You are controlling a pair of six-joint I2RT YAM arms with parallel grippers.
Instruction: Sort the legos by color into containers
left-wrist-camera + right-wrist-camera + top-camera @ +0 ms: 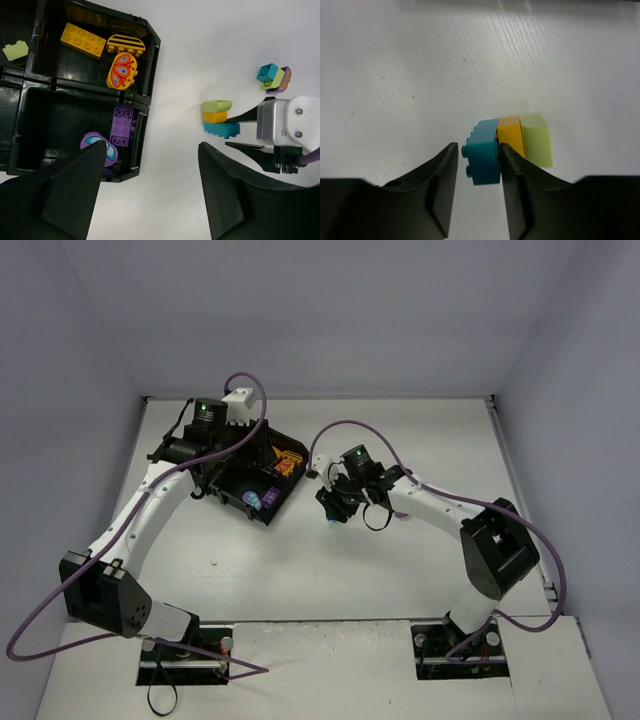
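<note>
A stack of three legos lies on its side on the white table: a teal brick, an orange one and a lime one. My right gripper straddles the teal brick. Its right finger touches the brick and a small gap shows at its left finger, so it is open. The black tray holds orange pieces, a purple brick and a lime brick in separate containers. My left gripper hangs open and empty over the tray.
A second small cluster of teal, lime and purple legos lies on the table beyond the right gripper. In the top view the tray sits left of centre, under the left arm. Grey walls enclose the table.
</note>
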